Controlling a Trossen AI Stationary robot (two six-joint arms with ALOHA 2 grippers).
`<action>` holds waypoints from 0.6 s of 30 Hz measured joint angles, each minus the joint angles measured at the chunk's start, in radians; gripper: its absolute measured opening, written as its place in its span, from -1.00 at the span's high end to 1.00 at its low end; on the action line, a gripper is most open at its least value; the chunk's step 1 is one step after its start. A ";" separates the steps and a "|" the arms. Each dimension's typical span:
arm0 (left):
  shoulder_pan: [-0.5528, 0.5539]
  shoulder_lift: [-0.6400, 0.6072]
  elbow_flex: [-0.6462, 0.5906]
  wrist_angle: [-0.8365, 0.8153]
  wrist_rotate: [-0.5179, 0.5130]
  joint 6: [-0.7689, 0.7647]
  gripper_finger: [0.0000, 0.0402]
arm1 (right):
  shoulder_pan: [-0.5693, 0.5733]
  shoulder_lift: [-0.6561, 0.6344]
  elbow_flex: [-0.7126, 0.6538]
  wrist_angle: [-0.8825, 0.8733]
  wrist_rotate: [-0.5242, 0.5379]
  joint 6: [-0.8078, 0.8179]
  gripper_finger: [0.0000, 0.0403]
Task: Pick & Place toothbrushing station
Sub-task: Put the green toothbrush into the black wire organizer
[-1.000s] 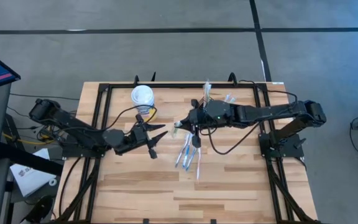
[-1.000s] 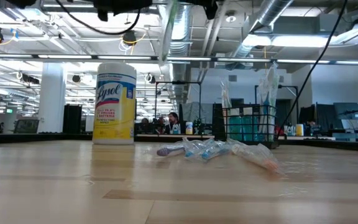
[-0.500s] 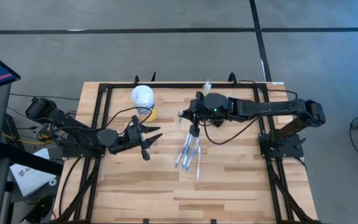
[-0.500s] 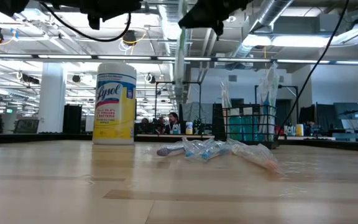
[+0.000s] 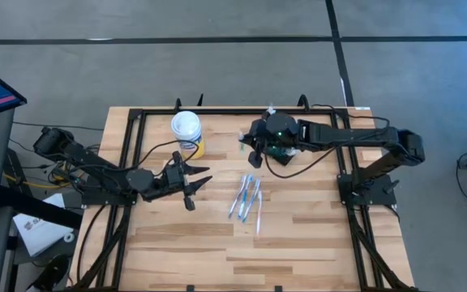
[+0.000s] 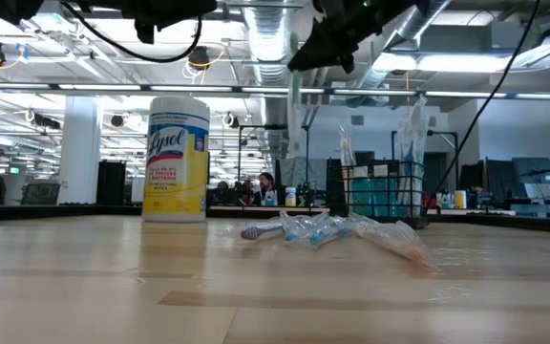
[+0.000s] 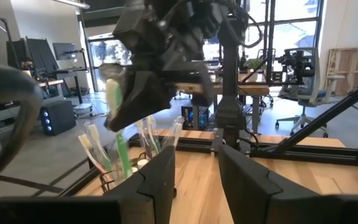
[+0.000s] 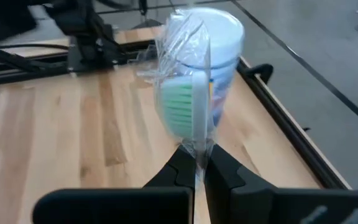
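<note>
Green-bristled wrapped toothbrush (image 8: 188,112) is pinched in the closed right gripper (image 8: 194,163) above the table, left of the caddy (image 6: 382,196); the left gripper (image 5: 191,180) is held partly open, empty.

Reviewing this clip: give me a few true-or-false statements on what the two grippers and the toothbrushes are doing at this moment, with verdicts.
1. The right gripper is shut on a wrapped green toothbrush. True.
2. The left gripper holds a toothbrush. False: its fingers are open and hold nothing, over bare table beside the canister.
3. Several wrapped toothbrushes lie loose on the table. True.
4. The black mesh caddy is empty. False: toothbrushes already stand upright in it.
5. The canister lies on its side. False: it stands upright with its white lid on top.
</note>
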 joint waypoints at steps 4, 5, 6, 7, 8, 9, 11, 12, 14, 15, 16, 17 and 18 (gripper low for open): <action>0.000 0.000 0.000 0.000 0.000 -0.008 0.41 | -0.023 -0.043 -0.076 0.055 0.001 0.008 1.00; 0.000 0.000 0.000 0.001 0.000 -0.008 0.41 | -0.030 -0.059 -0.099 0.068 0.001 0.013 1.00; 0.000 0.000 0.000 0.001 0.000 -0.008 0.41 | -0.037 -0.075 -0.123 0.100 -0.001 0.025 1.00; 0.000 0.000 0.000 0.000 0.000 -0.008 0.41 | -0.045 -0.098 -0.150 0.116 -0.003 0.031 1.00; 0.000 0.000 0.000 0.001 0.000 -0.008 0.41 | -0.054 -0.118 -0.173 0.121 -0.003 0.033 0.99; 0.002 0.000 0.000 0.001 0.000 -0.008 0.41 | -0.062 -0.136 -0.195 0.143 -0.002 0.039 0.99; 0.006 0.000 -0.001 0.001 0.000 -0.009 0.41 | -0.079 -0.174 -0.239 0.153 0.001 0.057 0.99; 0.006 0.000 -0.001 0.002 0.000 -0.008 0.41 | -0.088 -0.189 -0.253 0.157 0.001 0.060 0.99; 0.006 0.000 -0.001 0.002 0.000 -0.009 0.41 | -0.102 -0.213 -0.280 0.172 0.001 0.061 0.99; 0.007 0.000 -0.001 0.003 0.001 -0.009 0.41 | -0.109 -0.222 -0.289 0.176 0.001 0.061 0.99; 0.007 0.000 -0.001 0.003 0.001 -0.009 0.41 | -0.116 -0.228 -0.295 0.166 0.004 0.062 0.99; 0.007 0.000 -0.001 0.003 0.001 -0.009 0.41 | -0.121 -0.230 -0.297 0.164 0.011 0.063 0.99; 0.007 0.000 -0.001 0.003 0.001 -0.009 0.41 | -0.125 -0.232 -0.297 0.168 0.022 0.063 0.99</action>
